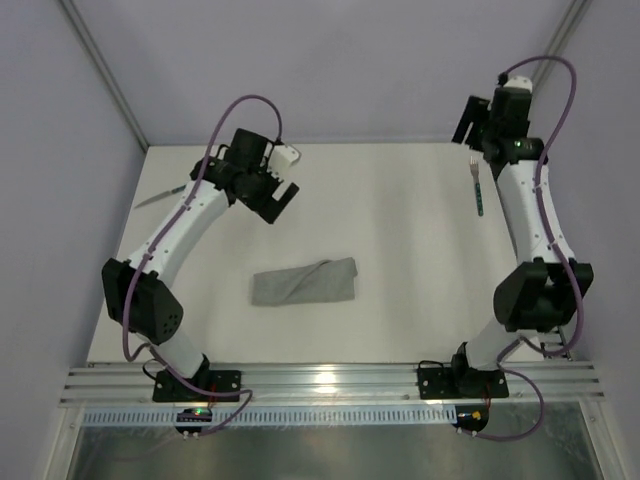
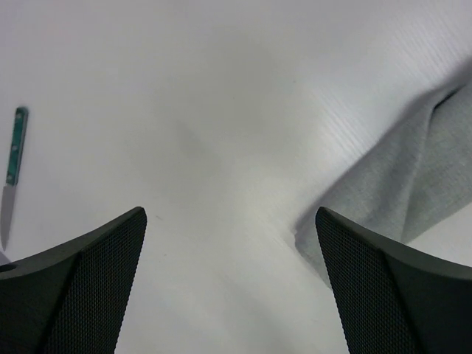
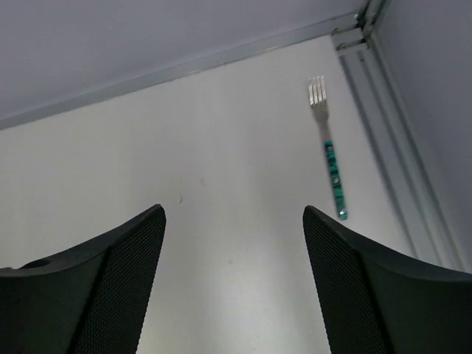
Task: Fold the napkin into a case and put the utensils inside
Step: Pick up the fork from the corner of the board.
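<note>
The folded napkin is found on the bench, knife well left of it, fork well right, left jaws and right jaws open and empty; its loose fold may be dragged apart when utensils are inserted.

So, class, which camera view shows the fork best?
The right wrist view: the fork lies whole and close, with tines and teal handle distinct. The top view shows it only as a small thin sliver at the far right. The left wrist view does not show it.
</note>
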Robot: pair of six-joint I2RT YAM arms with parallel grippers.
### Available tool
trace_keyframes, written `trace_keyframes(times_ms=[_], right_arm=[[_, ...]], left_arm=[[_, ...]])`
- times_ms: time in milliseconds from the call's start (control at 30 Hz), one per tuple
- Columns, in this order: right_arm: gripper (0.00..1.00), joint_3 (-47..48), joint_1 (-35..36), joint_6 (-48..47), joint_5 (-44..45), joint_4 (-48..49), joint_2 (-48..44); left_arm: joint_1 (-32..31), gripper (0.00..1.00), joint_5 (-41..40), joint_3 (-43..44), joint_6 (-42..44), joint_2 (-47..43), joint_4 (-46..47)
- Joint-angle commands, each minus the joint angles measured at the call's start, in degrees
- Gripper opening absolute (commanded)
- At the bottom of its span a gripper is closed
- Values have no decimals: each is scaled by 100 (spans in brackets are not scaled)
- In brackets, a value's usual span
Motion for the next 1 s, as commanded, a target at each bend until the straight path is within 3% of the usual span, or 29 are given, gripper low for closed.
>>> trace_keyframes(times_ms=[0, 67, 167, 467, 533, 867, 967], right_arm=[[76, 1943, -649, -162, 111, -1158, 1382], [71, 3093, -835, -171, -152, -1664, 2446], [70, 3879, -1125, -84, -74, -2114, 3344], [70, 4329, -1618, -346, 58, -2640, 5039], [63, 4383, -1618, -478, 75, -2922, 5287], [52, 4093, -1609, -593, 321, -2572, 5570], [44, 4128, -1591, -637, 365, -2554, 5727]], left_arm=[[394, 99, -359, 141, -293, -304, 55], [544, 99, -341, -34, -311, -400, 63], [773, 99, -376, -324, -276, -558, 81], [888, 99, -367, -650, -91, -629, 160], [888, 99, -367, -633, -73, -524, 160], [896, 99, -306, -527, -82, -260, 116], [896, 99, -341, -510, -56, -225, 125]])
